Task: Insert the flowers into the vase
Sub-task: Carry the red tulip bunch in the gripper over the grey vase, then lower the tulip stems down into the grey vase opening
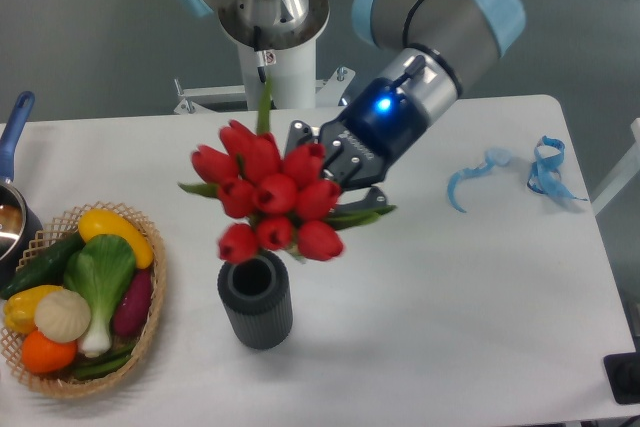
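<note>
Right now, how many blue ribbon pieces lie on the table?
2, both on the table's right side: a curled ribbon right of the gripper, and a looped ribbon near the right edge.

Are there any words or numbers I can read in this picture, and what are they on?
None can be read for sure.
Gripper: pale lettering on its black body, too blurred to read.
Robot base post: a small sticker with a red mark, too small to read.
Flowers, vase, basket: no writing.
</note>
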